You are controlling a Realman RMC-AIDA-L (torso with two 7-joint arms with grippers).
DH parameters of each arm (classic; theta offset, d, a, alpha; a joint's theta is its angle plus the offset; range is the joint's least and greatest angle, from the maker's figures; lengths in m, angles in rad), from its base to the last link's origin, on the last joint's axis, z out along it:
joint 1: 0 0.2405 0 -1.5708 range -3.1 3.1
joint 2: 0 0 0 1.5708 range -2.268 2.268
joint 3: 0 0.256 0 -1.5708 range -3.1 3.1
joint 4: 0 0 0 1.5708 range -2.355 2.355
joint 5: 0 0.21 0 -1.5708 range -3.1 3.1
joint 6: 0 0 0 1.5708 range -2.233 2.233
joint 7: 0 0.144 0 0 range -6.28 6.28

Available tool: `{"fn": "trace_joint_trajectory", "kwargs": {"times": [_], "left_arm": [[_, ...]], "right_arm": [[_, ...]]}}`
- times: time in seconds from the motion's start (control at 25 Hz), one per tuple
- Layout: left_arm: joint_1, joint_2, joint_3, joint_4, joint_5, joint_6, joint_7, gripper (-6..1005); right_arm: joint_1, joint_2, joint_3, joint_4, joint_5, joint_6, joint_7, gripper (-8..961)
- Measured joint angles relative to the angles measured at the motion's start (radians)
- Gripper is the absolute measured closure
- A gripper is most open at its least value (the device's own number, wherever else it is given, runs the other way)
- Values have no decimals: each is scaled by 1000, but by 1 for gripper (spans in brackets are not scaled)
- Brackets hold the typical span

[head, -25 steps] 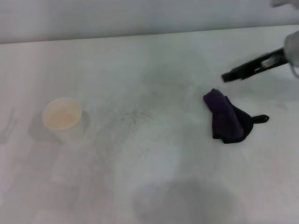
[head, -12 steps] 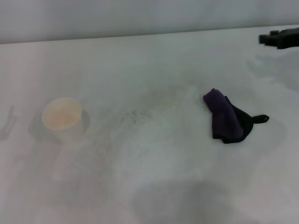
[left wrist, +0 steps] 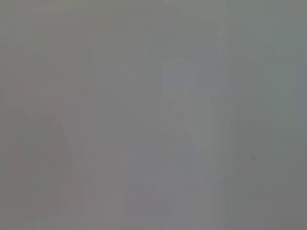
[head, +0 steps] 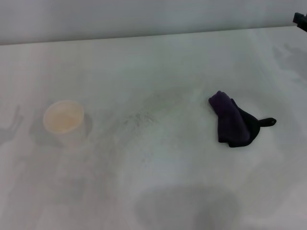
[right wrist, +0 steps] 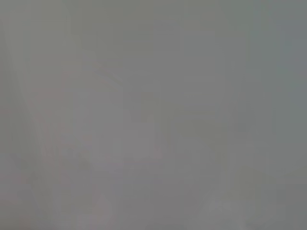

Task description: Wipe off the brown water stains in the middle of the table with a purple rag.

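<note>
Purple rag is sitting loose on the table, folded w/ a black part and a short loop sticking out sideways. Only a dark tip of the right gripper shows at the frame edge, so the rag's well apart from your fingers, nearer the robot and toward its left. Can't tell if they're wide or narrow. Left gripper isn't visible. Cloth looks soft, light, floppy imo; you'd want to pinch the thick folded middle, not the loop. Stain reads as a faint mark toward the paper cup.
</note>
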Motion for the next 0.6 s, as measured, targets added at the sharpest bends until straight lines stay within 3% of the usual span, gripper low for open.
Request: {"fn": "trace_joint_trajectory", "kwargs": {"times": [0.12, 0.28, 0.6], "left_arm": [[-3, 0, 2, 0, 2, -1, 5, 123], [-5, 1, 5, 8, 3, 3, 7, 122], [-8, 6, 7, 34, 5, 6, 4, 120]], "right_arm": [[-23, 11, 1, 30, 88, 29, -102, 561], [-71, 44, 2, 58, 264, 92, -276, 561], [-97, 47, 4, 322, 609, 292, -735, 561]]}}
